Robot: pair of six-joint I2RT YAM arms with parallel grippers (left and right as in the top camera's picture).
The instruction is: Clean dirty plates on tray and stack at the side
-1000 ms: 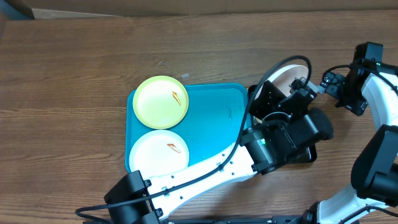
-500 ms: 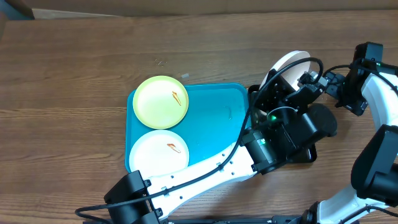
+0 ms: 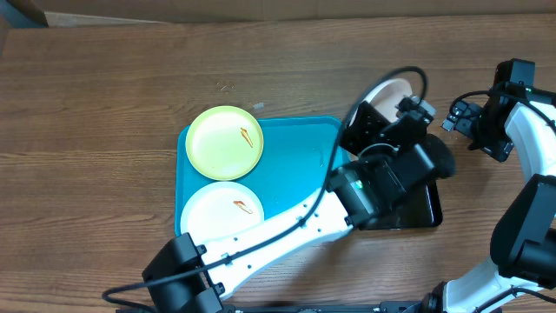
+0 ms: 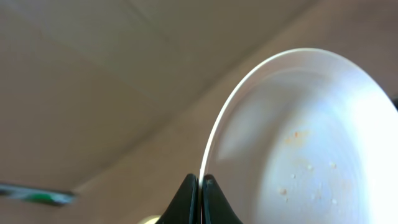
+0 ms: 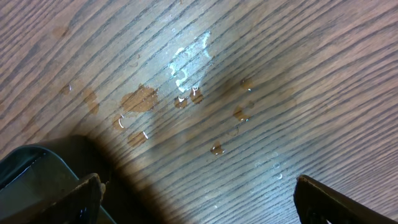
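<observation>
The counter (image 3: 104, 104) shows open wood from the tray (image 3: 300, 165) out to its left and far edges; the right side is crowded. The turquoise tray sits mid-counter, its right half bare, a yellow-green plate (image 3: 225, 142) and a white plate (image 3: 221, 213) on its left half, each with an orange smear. A black tub (image 3: 417, 213) lies just beside the tray's right rim. The left arm slants up from the near edge; the left end effector (image 4: 199, 186) pinches the rim of a third plate (image 4: 311, 137), white, tilted on edge above the tub, flecked with faint orange specks. Near the right edge, the right end effector (image 5: 198, 186) is spread wide over water drops (image 5: 186, 68)
</observation>
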